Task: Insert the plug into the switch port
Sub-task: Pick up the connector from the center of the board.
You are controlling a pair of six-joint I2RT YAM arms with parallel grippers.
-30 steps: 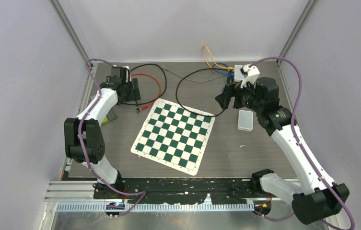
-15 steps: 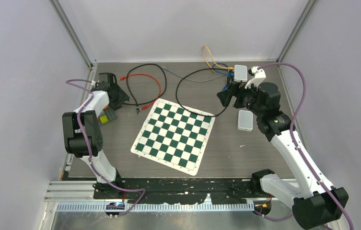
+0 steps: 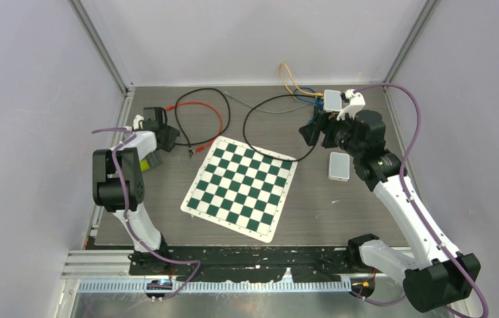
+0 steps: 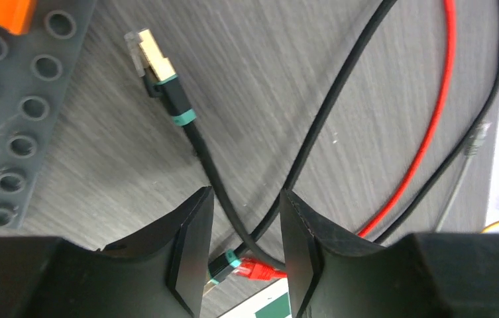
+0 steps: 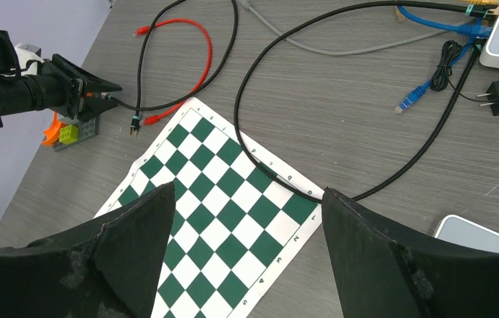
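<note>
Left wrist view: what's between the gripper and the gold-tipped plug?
Only the plug's own black cable on the table, running into the left gripper's gap. Seen in left wrist view.

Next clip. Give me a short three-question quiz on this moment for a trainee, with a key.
1. True or false: the right hand holds a cable.
2. What runs between the fingers of the left hand? A) black cable B) blue cable C) orange brick
3. Fill in: the black cable's gold plug lies loose on the ____.
Key: 1 false, the right hand is open and empty above the table. 2 A. 3 table.
</note>
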